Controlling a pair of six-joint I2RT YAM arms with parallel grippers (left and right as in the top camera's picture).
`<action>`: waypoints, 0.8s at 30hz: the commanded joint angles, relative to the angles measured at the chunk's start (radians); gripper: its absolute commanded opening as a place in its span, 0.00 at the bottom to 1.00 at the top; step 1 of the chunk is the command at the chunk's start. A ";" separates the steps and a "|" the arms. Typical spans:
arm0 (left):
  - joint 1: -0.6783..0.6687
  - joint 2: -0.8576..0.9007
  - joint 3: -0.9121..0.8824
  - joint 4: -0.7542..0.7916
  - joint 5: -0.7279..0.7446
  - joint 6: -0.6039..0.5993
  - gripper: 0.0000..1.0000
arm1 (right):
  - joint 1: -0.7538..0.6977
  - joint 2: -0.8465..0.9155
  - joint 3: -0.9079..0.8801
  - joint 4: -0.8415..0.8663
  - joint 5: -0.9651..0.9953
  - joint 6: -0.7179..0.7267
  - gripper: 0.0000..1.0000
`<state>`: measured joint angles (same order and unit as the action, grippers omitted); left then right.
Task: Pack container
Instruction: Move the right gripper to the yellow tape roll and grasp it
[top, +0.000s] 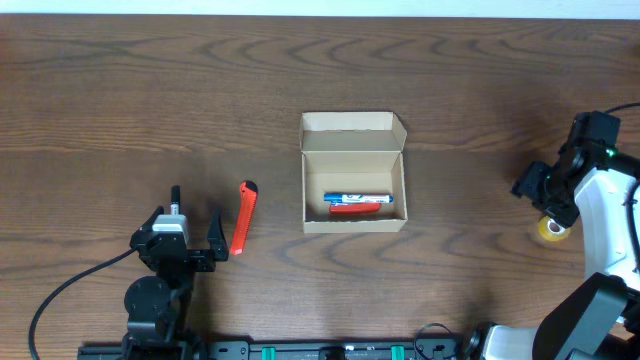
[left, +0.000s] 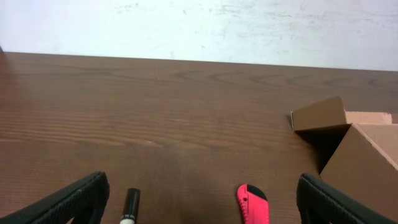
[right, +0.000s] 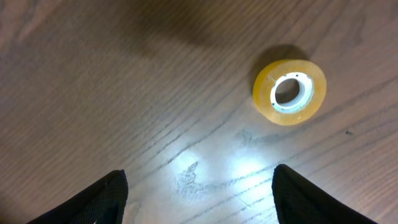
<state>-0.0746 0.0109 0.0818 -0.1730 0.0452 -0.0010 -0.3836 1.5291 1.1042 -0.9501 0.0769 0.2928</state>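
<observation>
Our right pincer (right: 199, 190) is partly open near the tape (right: 317, 87). We should slide toward two o'clock, then drop straight down.

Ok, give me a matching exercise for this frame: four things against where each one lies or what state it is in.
Things:
1. tape roll
2. red cutter
3. blue marker
4. container

Places or states:
A. lid flap open
B. lies inside the container
C. on the table, left of the container
D. on the table, well to the right of the container

Pairs: 1-D, 2-C, 3-B, 4-A.
</observation>
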 joint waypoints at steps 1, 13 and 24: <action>0.003 -0.005 -0.031 -0.008 0.004 -0.008 0.95 | -0.047 -0.003 -0.004 0.011 0.001 -0.021 0.69; 0.003 -0.005 -0.031 -0.008 0.004 -0.008 0.95 | -0.132 0.104 -0.004 0.046 0.001 -0.027 0.69; 0.003 -0.005 -0.031 -0.008 0.004 -0.008 0.95 | -0.135 0.183 -0.005 0.107 0.002 -0.024 0.70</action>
<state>-0.0746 0.0109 0.0818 -0.1730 0.0452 -0.0010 -0.5018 1.7000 1.1038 -0.8532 0.0757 0.2768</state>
